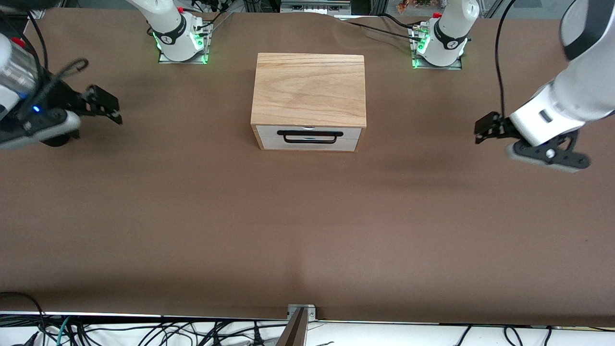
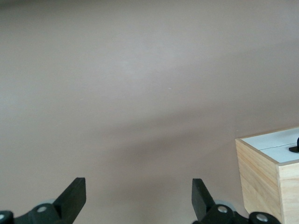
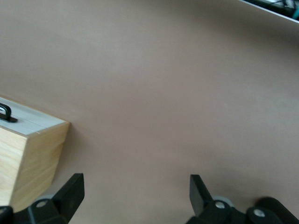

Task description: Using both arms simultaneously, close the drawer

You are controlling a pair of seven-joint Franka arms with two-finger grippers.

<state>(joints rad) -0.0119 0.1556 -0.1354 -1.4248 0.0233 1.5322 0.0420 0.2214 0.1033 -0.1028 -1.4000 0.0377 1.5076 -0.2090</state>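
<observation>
The light oak box (image 1: 308,89) stands at the table's middle, toward the robots' bases. Its drawer (image 1: 308,137), with a white front panel and a black wire handle (image 1: 310,136), sits flush in the box and faces the front camera. My left gripper (image 1: 486,127) is open and empty, above the table toward the left arm's end, well apart from the box. My right gripper (image 1: 106,105) is open and empty, above the table toward the right arm's end. The left wrist view shows a box corner (image 2: 268,172) past my open left gripper (image 2: 138,192). The right wrist view shows a box corner (image 3: 30,154) past my open right gripper (image 3: 135,190).
The brown table (image 1: 307,226) stretches wide around the box. The two arm bases (image 1: 180,41) (image 1: 439,45) stand at the table's edge by the robots. Cables and a metal bracket (image 1: 301,315) lie along the edge nearest the front camera.
</observation>
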